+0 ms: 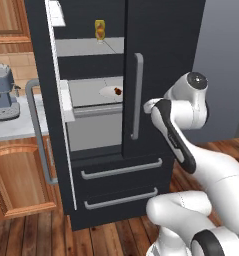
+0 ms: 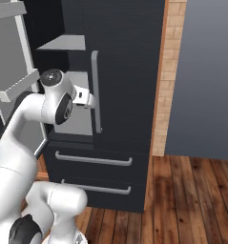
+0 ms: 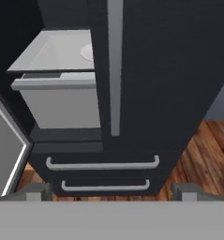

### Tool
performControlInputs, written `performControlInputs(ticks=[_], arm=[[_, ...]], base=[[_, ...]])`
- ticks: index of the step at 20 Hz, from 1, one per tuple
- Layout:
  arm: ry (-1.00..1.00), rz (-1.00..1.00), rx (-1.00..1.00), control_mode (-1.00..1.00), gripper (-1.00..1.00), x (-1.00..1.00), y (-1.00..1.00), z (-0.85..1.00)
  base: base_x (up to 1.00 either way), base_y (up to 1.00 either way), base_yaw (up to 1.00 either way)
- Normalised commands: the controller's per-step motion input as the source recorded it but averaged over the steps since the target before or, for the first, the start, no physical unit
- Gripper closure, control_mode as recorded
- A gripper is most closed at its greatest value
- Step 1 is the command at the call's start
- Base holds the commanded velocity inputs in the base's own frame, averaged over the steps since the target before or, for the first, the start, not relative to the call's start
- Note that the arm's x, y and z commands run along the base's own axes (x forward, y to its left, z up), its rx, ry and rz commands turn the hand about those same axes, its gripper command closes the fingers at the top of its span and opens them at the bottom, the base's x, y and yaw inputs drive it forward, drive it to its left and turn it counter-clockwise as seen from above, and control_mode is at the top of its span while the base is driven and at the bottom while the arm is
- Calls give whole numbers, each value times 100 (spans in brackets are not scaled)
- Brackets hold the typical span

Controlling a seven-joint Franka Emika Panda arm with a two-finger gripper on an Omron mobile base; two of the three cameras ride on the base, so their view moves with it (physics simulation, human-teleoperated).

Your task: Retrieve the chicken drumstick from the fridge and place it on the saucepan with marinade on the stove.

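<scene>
Left base view, arm bent toward fridge (image 1: 156, 60), jaws (image 3: 111, 190) wide open, holding nothing

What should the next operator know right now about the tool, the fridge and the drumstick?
Tool: open, holding nothing, facing the fridge's shut right door and its grey bar handle.
Fridge: left door swung open, shelves exposed.
Chicken drumstick: on a white plate on the middle shelf, untouched. A yellow-orange squeeze bottle stands on the shelf above.
Done: left door opened.
Left: reach in past the shut right door, grasp the drumstick, carry it to the saucepan on the stove.
</scene>
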Motion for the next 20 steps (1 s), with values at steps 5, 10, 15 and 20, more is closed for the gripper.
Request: performControlInputs(ticks=[5,10,15,20], arm=[[0,0,0,-100,-100,19,0,0],[0,0,0,-100,-100,52,0,0],[0,0,0,-100,-100,68,0,0],[0,0,0,-100,-100,73,0,-8]], base=[[0,0,0],[0,0,0],[0,0,0],[0,0,0]])
